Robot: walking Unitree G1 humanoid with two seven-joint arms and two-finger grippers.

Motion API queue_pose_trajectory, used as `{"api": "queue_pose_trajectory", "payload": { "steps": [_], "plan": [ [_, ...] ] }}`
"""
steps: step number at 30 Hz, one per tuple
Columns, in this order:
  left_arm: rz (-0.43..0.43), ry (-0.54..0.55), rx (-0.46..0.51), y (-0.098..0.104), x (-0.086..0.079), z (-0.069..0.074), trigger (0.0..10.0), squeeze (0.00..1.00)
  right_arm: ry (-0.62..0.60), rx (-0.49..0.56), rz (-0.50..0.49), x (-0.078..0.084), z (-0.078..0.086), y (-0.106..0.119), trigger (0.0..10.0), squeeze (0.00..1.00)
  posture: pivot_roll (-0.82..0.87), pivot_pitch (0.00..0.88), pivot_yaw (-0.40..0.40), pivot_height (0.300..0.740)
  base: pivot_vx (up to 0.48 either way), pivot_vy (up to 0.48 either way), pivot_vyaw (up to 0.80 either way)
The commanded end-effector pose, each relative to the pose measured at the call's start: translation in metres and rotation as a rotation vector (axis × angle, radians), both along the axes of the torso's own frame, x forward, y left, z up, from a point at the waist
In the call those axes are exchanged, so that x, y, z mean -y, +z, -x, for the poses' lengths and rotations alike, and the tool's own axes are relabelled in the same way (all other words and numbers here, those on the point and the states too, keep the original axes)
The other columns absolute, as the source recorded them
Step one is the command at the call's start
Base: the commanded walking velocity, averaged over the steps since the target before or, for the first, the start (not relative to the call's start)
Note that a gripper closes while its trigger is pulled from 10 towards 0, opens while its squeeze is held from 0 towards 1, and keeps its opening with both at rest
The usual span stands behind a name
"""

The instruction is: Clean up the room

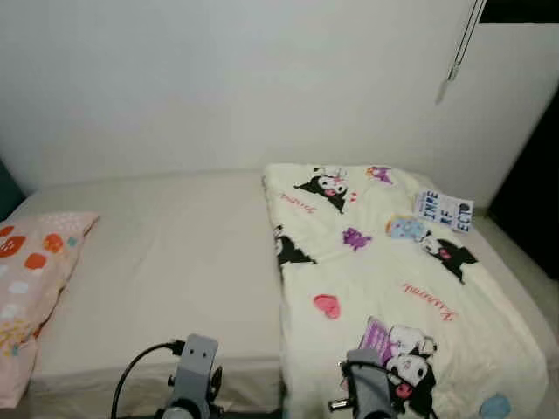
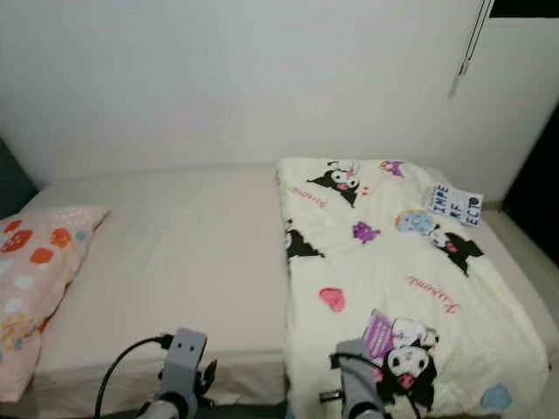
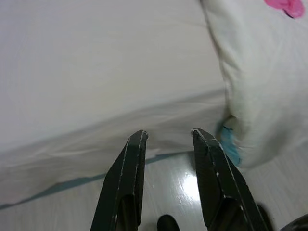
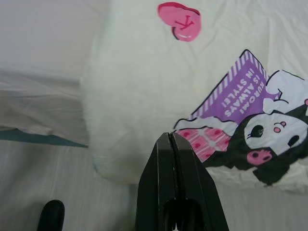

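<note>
left hand (image 3: 168, 137) — fingers standing apart, hovering at the bed's (image 1: 166, 253) near edge | right hand (image 4: 172, 139) — fingers lying pressed together, empty, pointing at the cartoon-print blanket (image 1: 384, 279) | blanket covering the bed's right half | pillow (image 1: 31, 279) lying at left

This was a bedroom in a home. A bed (image 1: 166, 262) with a plain pale sheet stood against a bare white wall (image 1: 218, 78). A cartoon-printed quilt (image 1: 393, 279) covered the bed's right half, and a pink patterned pillow (image 1: 31, 279) lay at its left end. A blind cord (image 1: 458, 44) hung above the bed's far right corner.
</note>
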State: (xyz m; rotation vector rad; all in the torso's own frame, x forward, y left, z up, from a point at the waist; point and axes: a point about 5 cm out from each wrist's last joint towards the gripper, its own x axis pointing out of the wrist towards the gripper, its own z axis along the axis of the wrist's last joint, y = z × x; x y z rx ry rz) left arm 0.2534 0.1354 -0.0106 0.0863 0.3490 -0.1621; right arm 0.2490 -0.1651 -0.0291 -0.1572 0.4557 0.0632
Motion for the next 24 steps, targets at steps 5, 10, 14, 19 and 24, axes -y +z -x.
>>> {"api": "queue_pose_trajectory", "payload": {
  "steps": [5, 10, 14, 19, 24],
  "plan": [
    [-0.009, -0.001, -0.036, -0.0062, -0.0027, 0.0056, 10.0, 0.0, -0.016, -0.026, 0.0, 0.0015, 0.0071, -0.0056, 10.0, 0.0, -0.05, 0.118, 0.04, 0.74, 0.0, -0.399, 0.0],
    [-0.013, -0.004, -0.035, -0.0057, -0.0044, 0.0047, 10.0, 0.0, -0.019, -0.025, -0.001, 0.0014, 0.0069, -0.0055, 10.0, 0.0, -0.04, 0.118, 0.045, 0.74, 0.0, -0.399, 0.0],
    [-0.015, -0.006, -0.036, -0.0055, -0.0047, 0.0046, 10.0, 0.0, -0.024, -0.025, -0.003, 0.0016, 0.0067, -0.0054, 10.0, 0.0, -0.04, 0.117, 0.044, 0.74, 0.0, -0.398, 0.0],
    [-0.013, -0.002, -0.034, -0.0051, -0.0046, 0.0044, 10.0, 0.0, -0.021, -0.025, -0.003, 0.001, 0.0064, -0.0052, 10.0, 0.0, -0.04, 0.119, 0.039, 0.74, 0.0, -0.397, 0.0],
    [-0.011, -0.001, -0.035, -0.0055, -0.0036, 0.0054, 10.0, 0.0, -0.019, -0.025, -0.003, 0.0009, 0.0065, -0.0053, 10.0, 0.0, -0.04, 0.121, 0.038, 0.74, 0.0, -0.398, 0.0]
  ]
}}
